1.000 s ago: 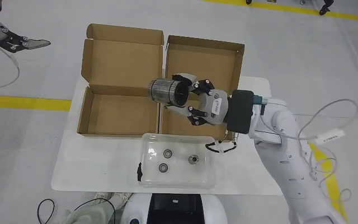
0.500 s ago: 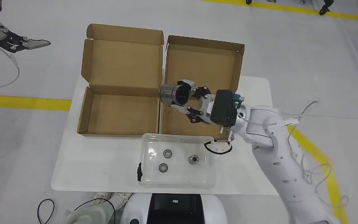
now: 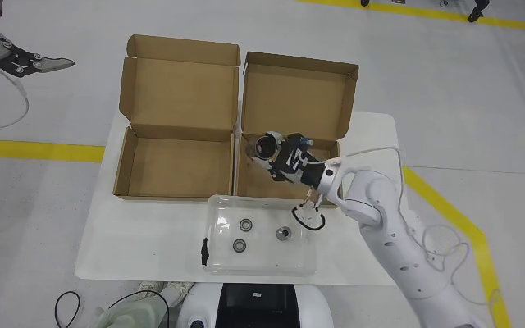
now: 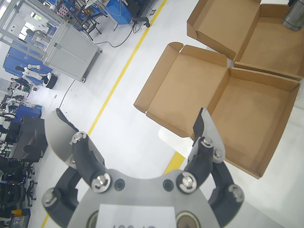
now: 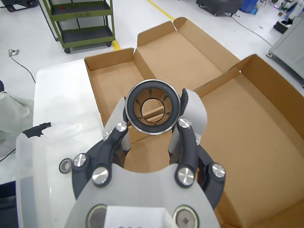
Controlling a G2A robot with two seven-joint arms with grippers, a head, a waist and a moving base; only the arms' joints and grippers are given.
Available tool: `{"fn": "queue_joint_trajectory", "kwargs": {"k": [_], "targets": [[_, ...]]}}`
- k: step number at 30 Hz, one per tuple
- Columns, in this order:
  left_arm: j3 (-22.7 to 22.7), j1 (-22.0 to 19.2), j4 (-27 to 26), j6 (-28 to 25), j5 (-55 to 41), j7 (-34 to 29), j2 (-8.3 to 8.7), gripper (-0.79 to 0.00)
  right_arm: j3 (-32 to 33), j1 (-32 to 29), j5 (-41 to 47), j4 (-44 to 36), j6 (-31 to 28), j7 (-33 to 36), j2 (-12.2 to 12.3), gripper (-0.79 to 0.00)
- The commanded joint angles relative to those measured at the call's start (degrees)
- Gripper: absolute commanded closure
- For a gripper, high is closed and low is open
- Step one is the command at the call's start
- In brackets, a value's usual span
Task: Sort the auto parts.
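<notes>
My right gripper (image 3: 275, 152) is shut on a ribbed metal cylinder (image 3: 263, 145) with a hollow bore. It holds the cylinder well above the right cardboard box (image 3: 295, 90), near the wall shared with the left cardboard box (image 3: 176, 168). The right wrist view looks through the cylinder (image 5: 173, 103) between the fingers (image 5: 192, 105) at the box floor (image 5: 237, 131). My left gripper (image 4: 129, 117) hangs open and empty, high beyond the table's far left corner (image 3: 33, 61). From there the cylinder (image 4: 294, 17) shows over the farther box.
A clear plastic bin (image 3: 262, 199) at the table's front holds three small round bearings (image 3: 245, 223), one seen in the right wrist view (image 5: 65, 166). A black scrap (image 3: 203, 252) sticks to the bin's left wall. Both box lids stand open at the back.
The right gripper has sunk toward the right box with the cylinder, drifting slightly right. The left gripper has stayed put.
</notes>
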Motion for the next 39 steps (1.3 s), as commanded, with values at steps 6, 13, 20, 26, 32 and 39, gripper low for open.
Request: {"fn": "queue_joint_trajectory", "kwargs": {"k": [6, 13, 20, 26, 32, 39], "targets": [[0.00, 0.00, 0.00, 0.00, 0.00, 0.00, 0.00, -0.785, -1.57, -0.11, -0.59, 3.64, 4.03, 4.22, -0.31, 0.000], [0.00, 0.00, 0.00, 0.00, 0.00, 0.00, 0.00, -0.785, -3.86, 2.13, 0.62, 8.18, 6.04, 8.03, -1.05, 0.000], [0.00, 0.00, 0.00, 0.00, 0.00, 0.00, 0.00, -0.785, -6.51, 5.89, 2.82, 13.85, 7.27, 9.85, -2.23, 0.000], [0.00, 0.00, 0.00, 0.00, 0.00, 0.00, 0.00, -0.785, -8.75, 8.69, 4.06, 19.49, 8.96, 11.58, -3.33, 0.000], [0.00, 0.00, 0.00, 0.00, 0.00, 0.00, 0.00, -0.785, -10.76, 10.75, 4.86, 23.37, 10.01, 13.48, -4.33, 0.000], [0.00, 0.00, 0.00, 0.00, 0.00, 0.00, 0.00, -0.785, -11.99, 11.70, 5.26, 25.53, 10.41, 14.26, -5.05, 0.000]]}}
